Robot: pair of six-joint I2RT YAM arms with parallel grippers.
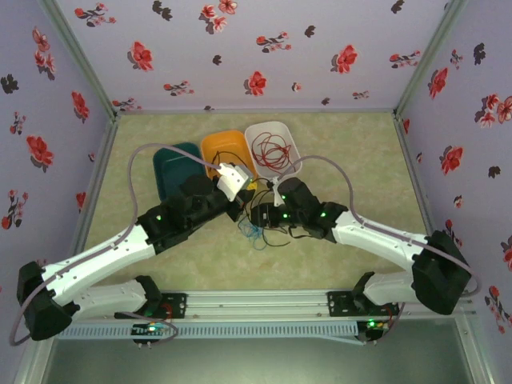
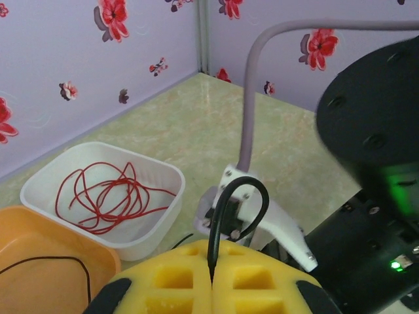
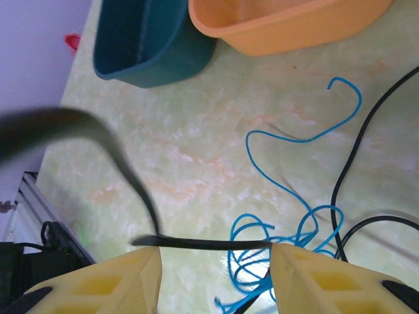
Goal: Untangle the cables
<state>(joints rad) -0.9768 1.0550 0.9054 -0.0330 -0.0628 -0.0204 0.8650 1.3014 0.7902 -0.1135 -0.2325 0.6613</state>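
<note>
Left gripper (image 2: 211,282) is pinched tight on the black cable (image 2: 211,255), with a loop poking up out of its fingers. Right gripper (image 3: 216,275) sits partly open with black cable stretched across the gap. The blue cable (image 3: 301,140) sprawls on the table (image 3: 183,124) just under it, and the red cable (image 2: 105,196) is coiled in the white bin (image 2: 160,222).

Both arms reach forward from their bases and angle inward, the left arm (image 1: 120,260) and the right arm (image 1: 384,238) bringing their wrists close together. The left gripper (image 2: 211,282) has its yellow fingers pressed together, pinching a black cable (image 2: 211,252) in the seam. The right gripper (image 3: 216,265) points downward, fingers standing apart, with a stretch of black cable crossing the gap between them
</note>
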